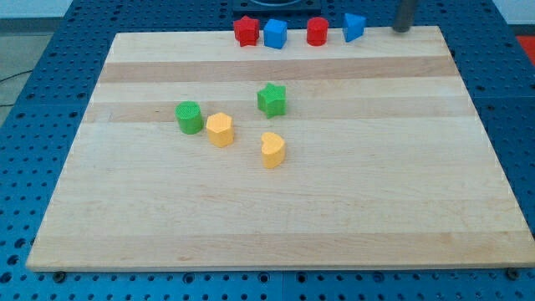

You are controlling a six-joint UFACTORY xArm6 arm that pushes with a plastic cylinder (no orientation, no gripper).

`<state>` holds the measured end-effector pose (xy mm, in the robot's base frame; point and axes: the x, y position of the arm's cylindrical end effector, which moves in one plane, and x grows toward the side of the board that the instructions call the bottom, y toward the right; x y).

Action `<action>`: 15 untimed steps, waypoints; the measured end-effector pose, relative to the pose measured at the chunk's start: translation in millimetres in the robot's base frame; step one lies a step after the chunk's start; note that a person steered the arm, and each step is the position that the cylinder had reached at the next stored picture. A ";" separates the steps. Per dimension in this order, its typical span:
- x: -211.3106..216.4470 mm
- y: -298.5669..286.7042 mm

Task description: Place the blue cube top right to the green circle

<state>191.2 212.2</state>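
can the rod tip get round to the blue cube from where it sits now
Probably yes. My tip is at the view's top right, and the blue cube sits along the top edge between the red star and red cylinder. Its lower side faces open board, but the blue triangle and red cylinder block a direct path.

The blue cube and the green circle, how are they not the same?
The blue cube is blue and boxy; the green circle is green and round. The blue cube sits at the board's top edge between two red blocks; the green circle sits lower left, beside a yellow block. Both stand upright.
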 end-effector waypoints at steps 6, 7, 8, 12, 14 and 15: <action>2.3 10.0; 0.1 6.3; 0.3 -2.6; 52.3 -276.5; 48.5 -295.4; 3.4 -294.6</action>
<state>194.6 -82.4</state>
